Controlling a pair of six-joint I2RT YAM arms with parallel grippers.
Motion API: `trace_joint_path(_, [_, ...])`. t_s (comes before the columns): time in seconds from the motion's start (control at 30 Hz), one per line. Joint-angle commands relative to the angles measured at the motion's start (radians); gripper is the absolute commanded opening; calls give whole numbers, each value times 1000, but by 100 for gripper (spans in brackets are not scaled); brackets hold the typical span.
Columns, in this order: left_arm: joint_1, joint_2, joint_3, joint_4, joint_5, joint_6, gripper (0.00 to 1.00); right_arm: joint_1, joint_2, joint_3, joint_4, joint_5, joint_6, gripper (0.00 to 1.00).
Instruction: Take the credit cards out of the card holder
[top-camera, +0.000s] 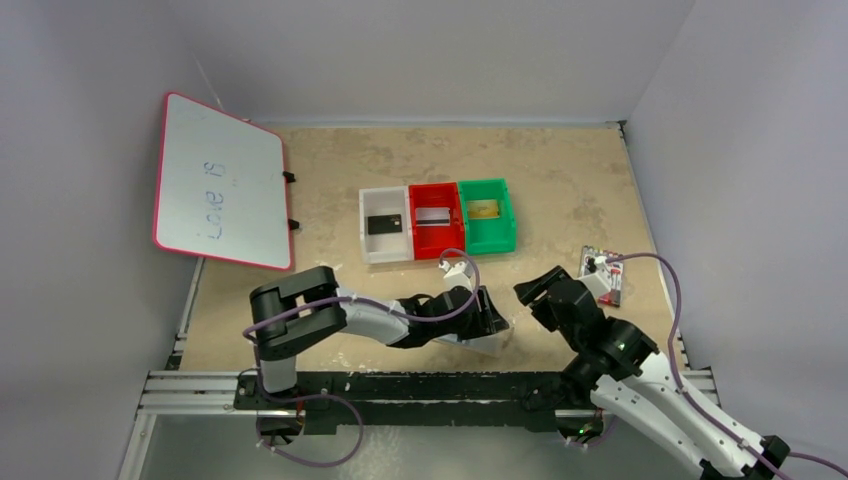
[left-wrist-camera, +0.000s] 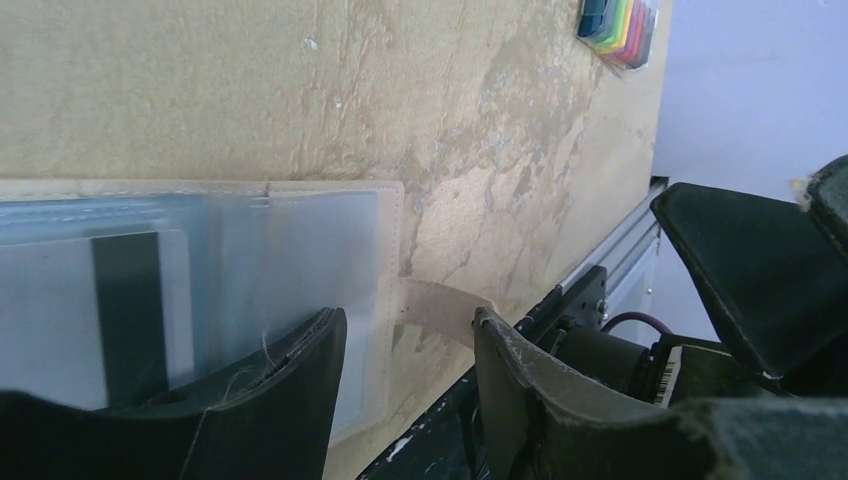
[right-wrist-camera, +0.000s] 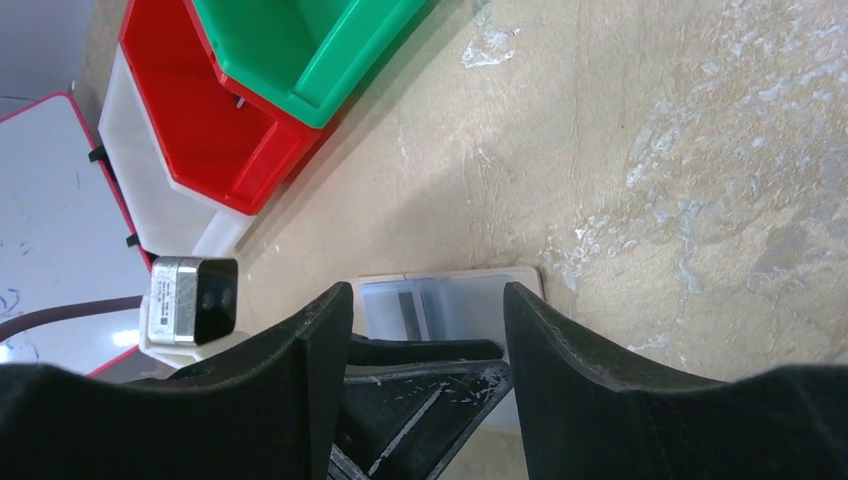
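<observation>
- The card holder (left-wrist-camera: 300, 240) lies flat at the near edge of the table (left-wrist-camera: 200, 80), its long axis along that edge.
- 1 striped card (left-wrist-camera: 125, 300) sits in a clear pocket, lengthwise across the holder.
- The left gripper (left-wrist-camera: 408, 330) is on the holder, jaws apart and clamping nothing. 1 finger (left-wrist-camera: 290, 390) seems to rest on the right panel, and the other stands off past the tan border.
- The right gripper (right-wrist-camera: 428, 300) hovers just beside the holder's right end, jaws open and empty. The striped card lies straight ahead between its fingers, so I judge this arm is placed to draw it out.
- Well beyond, a black card (top-camera: 384, 224), a silvery card (top-camera: 432, 215) and a gold card (top-camera: 484, 209) lie in 3 bins, white (top-camera: 366, 240), red (top-camera: 437, 248) and green (top-camera: 492, 243).
- Hidden: from above, the left gripper covers most of the holder, and its left panel is cut off in the left wrist view. So I cannot tell whether more cards remain, or whether the finger truly presses down.
</observation>
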Motion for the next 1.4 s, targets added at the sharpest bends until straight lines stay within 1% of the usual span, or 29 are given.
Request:
trace_joint_path(0.0, [-12, -121, 41, -128, -108, 88, 50, -4, -15, 33, 36, 8, -47, 60])
trace_joint_path(0.1, [-14, -189, 42, -226, -189, 114, 50, -4, -14, 25, 107, -43, -103, 60])
trace_joint_path(0.27, [-13, -282, 2, -303, -276, 118, 50, -4, 31, 1, 270, -180, -187, 54])
trace_joint_path(0.4, [-15, -370, -44, -403, -396, 85, 51, -4, 145, -44, 429, -340, -219, 47])
trace_joint_path(0.5, [-15, -432, -70, -507, -479, 60, 51, -4, 261, -97, 559, -462, -217, 39])
trace_joint_path(0.57, [-13, -453, -80, -578, -511, 53, 51, -4, 336, -131, 640, -537, -209, 33])
trace_joint_path(0.67, [-14, -470, -99, -620, -517, 49, 51, -4, 421, -196, 790, -629, -199, 32])
trace_joint_path(0.7, [-14, -472, -106, -622, -513, 48, 51, -4, 449, -207, 815, -646, -196, 30])
trace_joint_path(0.8, [-14, -476, -127, -596, -491, 59, 51, -4, 486, -218, 833, -649, -196, 29])
trace_joint_path(0.9, [-14, -457, -124, -581, -475, 74, 51, -4, 505, -231, 847, -637, -192, 31])
trace_joint_path(1.13, [-14, -414, -88, -611, -464, 114, 51, -4, 575, -221, 822, -610, -188, 32])
trace_joint_path(1.37, [-14, -401, -69, -589, -444, 140, 51, -5, 576, -201, 788, -585, -199, 33])
